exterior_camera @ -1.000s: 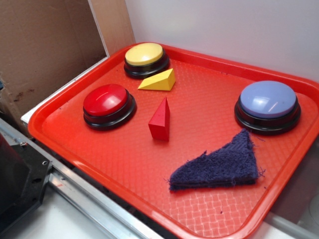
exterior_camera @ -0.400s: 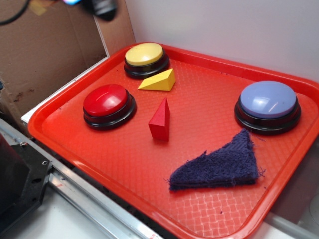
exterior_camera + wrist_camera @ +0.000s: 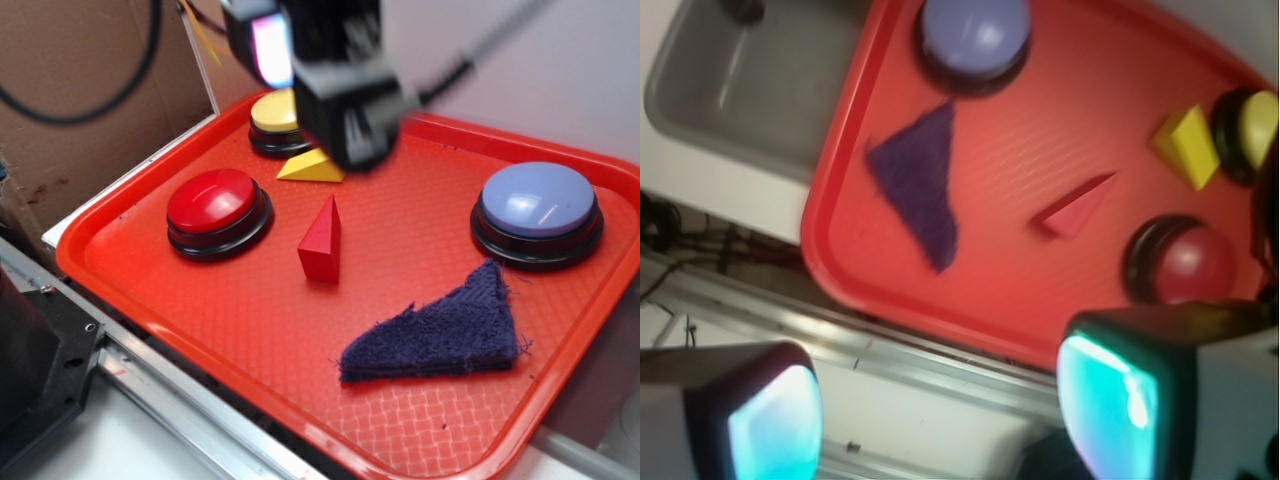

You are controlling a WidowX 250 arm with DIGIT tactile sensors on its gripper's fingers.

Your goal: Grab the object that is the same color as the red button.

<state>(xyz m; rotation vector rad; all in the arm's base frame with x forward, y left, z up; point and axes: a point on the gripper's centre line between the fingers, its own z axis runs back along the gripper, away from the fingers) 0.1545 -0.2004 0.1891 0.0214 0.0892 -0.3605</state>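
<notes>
The object, a small red pointed wedge block (image 3: 322,240), lies near the middle of the red tray (image 3: 250,330). The red button (image 3: 213,205) sits to its left. My gripper (image 3: 310,85) is blurred and hangs high over the tray's far side, behind the wedge and well apart from it. In the wrist view the red wedge (image 3: 1075,208) and red button (image 3: 1190,265) lie far below. The gripper (image 3: 940,415) is open there, its two cyan pads wide apart with nothing between them.
A yellow wedge (image 3: 310,167) and yellow button (image 3: 270,120) sit at the tray's far left, partly behind the gripper. At the right are a pale blue button (image 3: 537,205) and a dark blue cloth (image 3: 440,330). Cardboard (image 3: 80,100) stands at left; a metal rail (image 3: 150,380) borders the front.
The gripper has swung in from the top left corner and now hangs over the tray's far side, covering part of the yellow button. Nothing on the tray has moved.
</notes>
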